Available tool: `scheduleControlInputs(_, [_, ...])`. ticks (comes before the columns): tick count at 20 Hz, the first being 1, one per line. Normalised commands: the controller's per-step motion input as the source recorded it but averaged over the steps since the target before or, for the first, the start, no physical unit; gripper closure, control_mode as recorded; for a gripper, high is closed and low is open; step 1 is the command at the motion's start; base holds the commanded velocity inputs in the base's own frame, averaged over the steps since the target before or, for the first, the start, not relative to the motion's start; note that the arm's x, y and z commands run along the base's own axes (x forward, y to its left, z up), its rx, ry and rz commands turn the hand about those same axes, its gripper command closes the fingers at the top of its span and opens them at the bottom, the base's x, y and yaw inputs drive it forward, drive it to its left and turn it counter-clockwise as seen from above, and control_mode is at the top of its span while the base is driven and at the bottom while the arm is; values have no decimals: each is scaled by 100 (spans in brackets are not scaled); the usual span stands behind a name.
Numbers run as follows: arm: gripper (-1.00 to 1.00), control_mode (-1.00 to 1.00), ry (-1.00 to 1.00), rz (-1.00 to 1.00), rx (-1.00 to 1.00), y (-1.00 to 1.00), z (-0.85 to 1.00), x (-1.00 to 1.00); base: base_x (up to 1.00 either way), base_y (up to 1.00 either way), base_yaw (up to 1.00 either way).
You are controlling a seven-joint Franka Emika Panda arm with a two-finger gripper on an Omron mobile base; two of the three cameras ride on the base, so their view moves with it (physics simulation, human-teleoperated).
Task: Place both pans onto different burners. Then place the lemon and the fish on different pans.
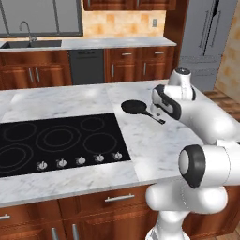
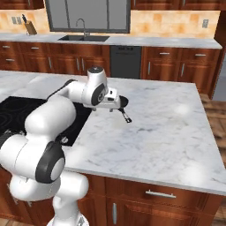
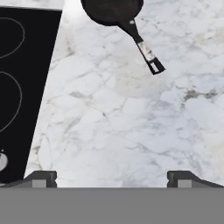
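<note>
One black pan (image 1: 133, 107) lies on the marble island just right of the black cooktop (image 1: 70, 123), its handle (image 3: 146, 53) pointing toward the island's near right. The burners (image 1: 54, 138) are grey rings on the glass, all bare. My gripper (image 3: 113, 179) is open with nothing between its fingertips (image 3: 41, 178). It hangs above bare marble, short of the end of the pan's handle, with the pan (image 3: 111, 8) at the top of the hand view. In the right base view the hand partly covers the pan (image 2: 122, 102). The lemon and the fish are out of view.
A row of silver knobs (image 1: 79, 160) lines the cooktop's front edge. Marble counter (image 2: 167, 132) stretches wide to the right of the pan. Behind the island are a sink (image 1: 30, 44), a dark dishwasher (image 1: 86, 65) and a grey fridge (image 1: 206, 37).
</note>
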Motion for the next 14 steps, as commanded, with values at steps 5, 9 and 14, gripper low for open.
scheduleControlInputs(5, [-100, -100, 0, 0, -3, -5, -29, 39, 0, 0, 0])
scheduleControlInputs(9, [-100, -100, 0, 0, -4, -6, -32, 38, 0, 0, 0])
scheduleControlInputs(14, [-100, -100, 0, 0, -1, -8, -31, 42, 0, 0, 0])
